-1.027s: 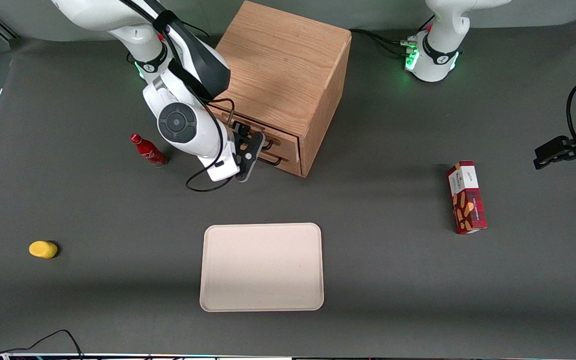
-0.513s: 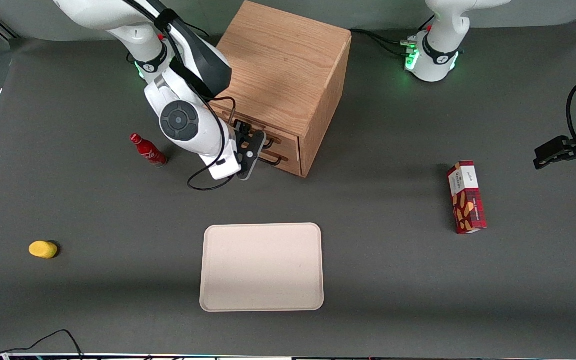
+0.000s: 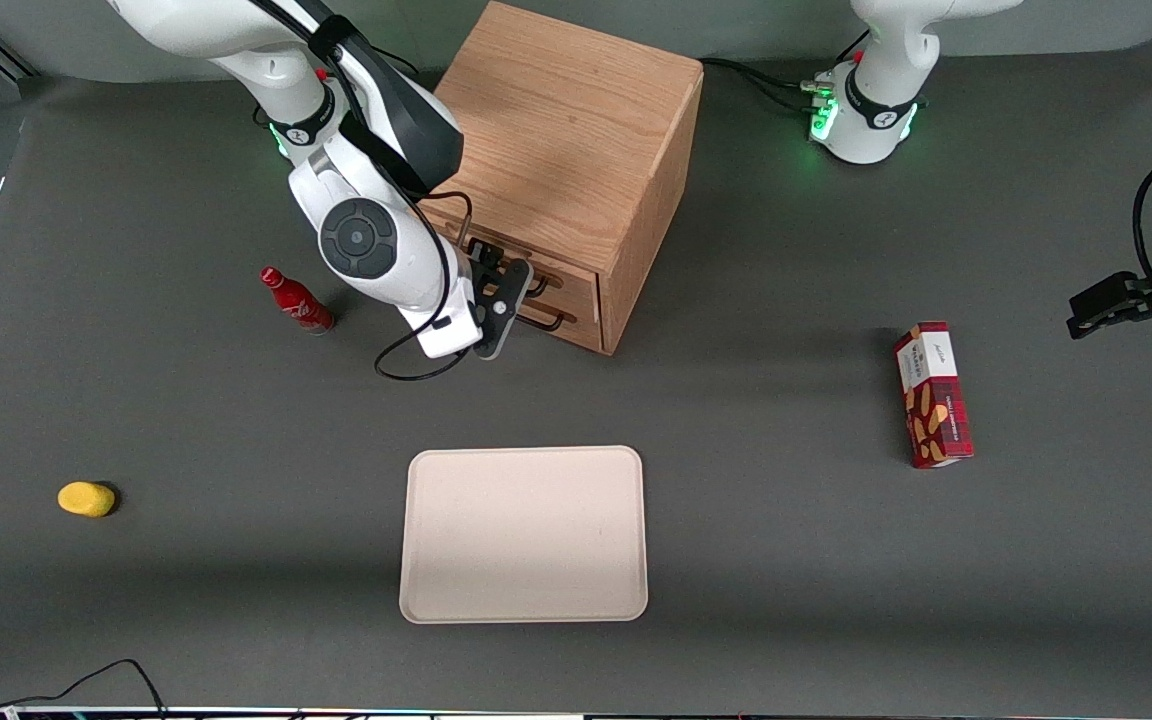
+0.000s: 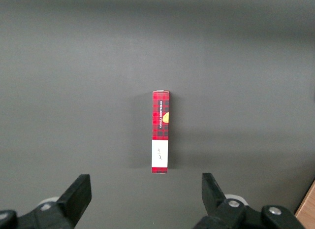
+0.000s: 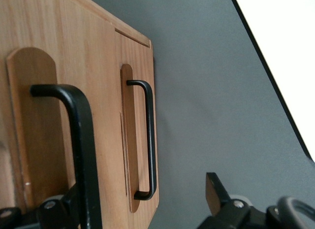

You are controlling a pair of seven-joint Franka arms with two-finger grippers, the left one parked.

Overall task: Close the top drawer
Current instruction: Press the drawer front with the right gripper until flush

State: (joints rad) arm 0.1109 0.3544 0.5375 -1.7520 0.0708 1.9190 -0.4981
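Note:
The wooden cabinet (image 3: 566, 130) stands at the back of the table. Its top drawer (image 3: 571, 283) has a thin black wire handle (image 3: 539, 286), and the lower drawer (image 3: 576, 325) has a like handle. The top drawer's front looks nearly flush with the cabinet. My right gripper (image 3: 508, 292) is right in front of the drawers, open and holding nothing. In the right wrist view the top drawer's handle (image 5: 81, 155) runs close by one finger of the gripper (image 5: 145, 199). The lower drawer's handle (image 5: 150, 140) lies between the fingers.
A beige tray (image 3: 524, 533) lies nearer the front camera than the cabinet. A red bottle (image 3: 296, 300) lies beside the working arm, and a yellow object (image 3: 86, 498) toward that arm's end. A red plaid box (image 3: 933, 408) lies toward the parked arm's end and also shows in the left wrist view (image 4: 161, 132).
My right gripper has stayed in place in front of the cabinet's drawer fronts and is still open. Nothing has moved.

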